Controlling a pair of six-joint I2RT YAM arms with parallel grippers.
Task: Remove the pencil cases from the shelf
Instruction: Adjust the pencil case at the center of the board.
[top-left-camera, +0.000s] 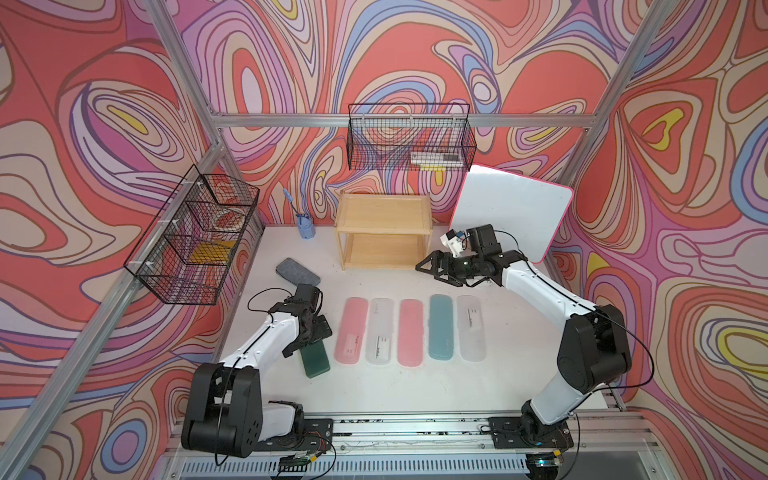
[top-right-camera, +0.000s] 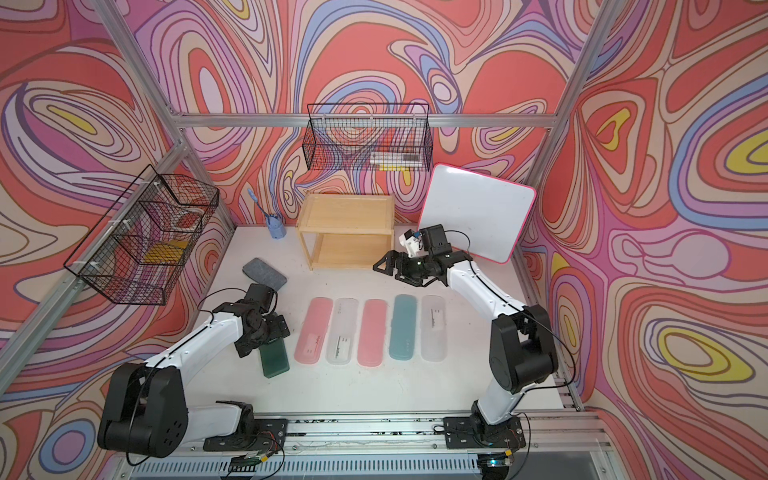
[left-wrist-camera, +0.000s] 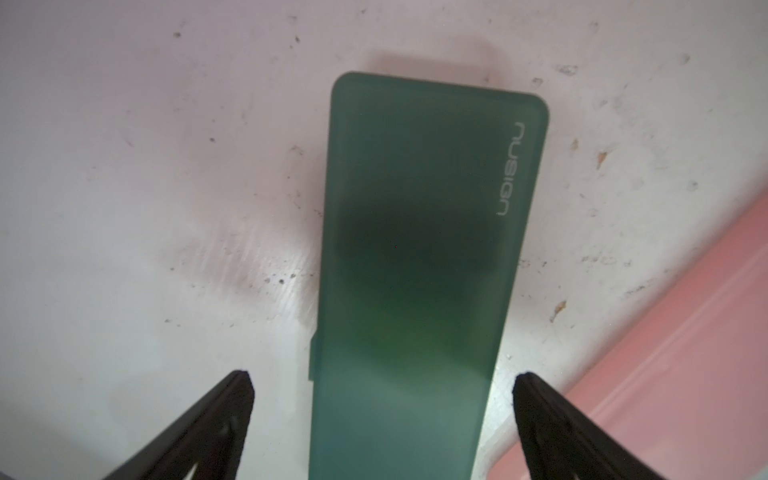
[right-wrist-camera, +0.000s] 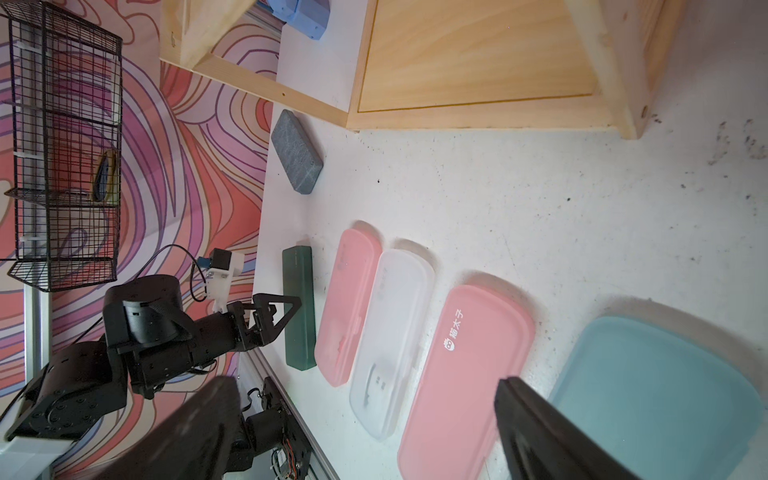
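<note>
Shelf: both tiers of the shelf look bare to me. It stands at the far side of the table.
Cases: a row of five cases lies flat, side by side, near the middle. The dark green case lies flat at the left end, a little askew to the row and just beside the pink case.
Left gripper: the left gripper has its jaws spread wide, one finger on each side of the dark green case. Neither finger touches it in the wrist view, so it pinches nothing.
Left arm: the elbow is bent and the wrist is tipped downward, low over the far half of that case.
Right gripper: the right gripper is spread and empty. It hangs by the shelf's near right corner, pointing left, well apart from the cases.
Step in hand: I'd judge it to be about to close on the sixth case and shift it a little.
Doing it well: keep one finger each side of the case, close on it squarely and move it only slightly, and don't swing right, because the pink case sits close.
Progress: the job looks all but finished.
</note>
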